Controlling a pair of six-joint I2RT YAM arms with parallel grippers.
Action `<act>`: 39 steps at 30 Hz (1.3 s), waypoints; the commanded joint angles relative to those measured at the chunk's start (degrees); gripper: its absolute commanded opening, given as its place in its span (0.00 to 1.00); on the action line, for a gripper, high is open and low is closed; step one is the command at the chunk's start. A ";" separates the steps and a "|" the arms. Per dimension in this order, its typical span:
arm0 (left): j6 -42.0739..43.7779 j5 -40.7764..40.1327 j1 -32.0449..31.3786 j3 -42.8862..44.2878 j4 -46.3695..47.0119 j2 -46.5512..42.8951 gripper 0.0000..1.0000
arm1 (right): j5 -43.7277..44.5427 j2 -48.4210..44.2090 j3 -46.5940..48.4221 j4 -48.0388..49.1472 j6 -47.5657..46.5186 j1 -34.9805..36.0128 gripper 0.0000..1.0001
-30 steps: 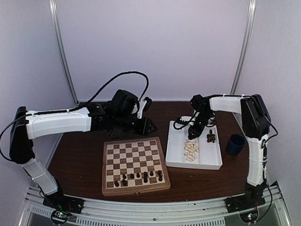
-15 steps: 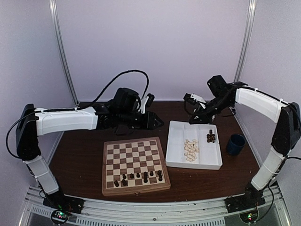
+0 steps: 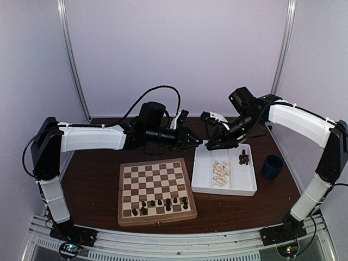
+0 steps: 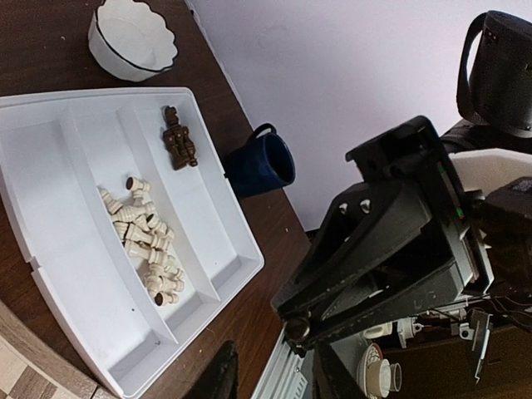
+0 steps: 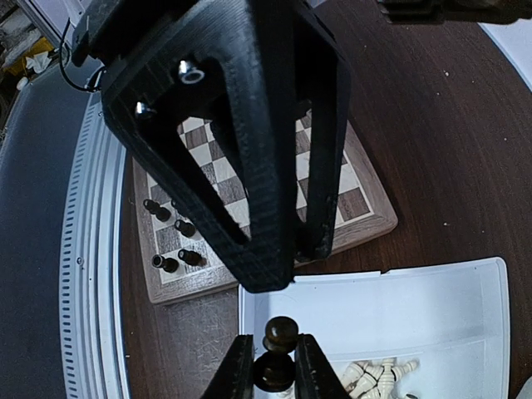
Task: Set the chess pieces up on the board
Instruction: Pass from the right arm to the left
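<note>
My right gripper (image 5: 274, 370) is shut on a dark brown pawn (image 5: 279, 356), held upright above the tray's left edge. The same pawn (image 4: 298, 327) shows in the left wrist view at the tips of the right gripper (image 3: 210, 145). My left gripper (image 3: 196, 142) faces it closely from the left, its fingers (image 5: 264, 208) apart and empty. The board (image 3: 155, 174) lies below, with several dark pieces (image 3: 160, 205) on its near rows. More dark pieces (image 3: 243, 157) and a heap of cream pieces (image 3: 220, 173) lie in the white tray (image 3: 223, 190).
A blue cup (image 3: 272, 166) stands right of the tray. A white scalloped bowl (image 4: 133, 37) sits behind the tray. Both arms hang over the gap between board and tray. The table's front rail runs along the near edge.
The right gripper left the tray's middle compartment, rose and swung left with the pawn. The left arm stretched rightward until the two grippers face each other.
</note>
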 commanded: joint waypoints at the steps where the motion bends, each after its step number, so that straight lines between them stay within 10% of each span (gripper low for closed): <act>1: -3.46 4.72 0.08 2.84 4.68 1.10 0.30 | 1.23 -1.94 1.82 -0.95 -0.83 1.14 0.19; 39: -7.39 8.86 -0.70 3.86 8.76 4.60 0.09 | 1.85 -2.04 2.92 0.59 1.86 2.87 0.19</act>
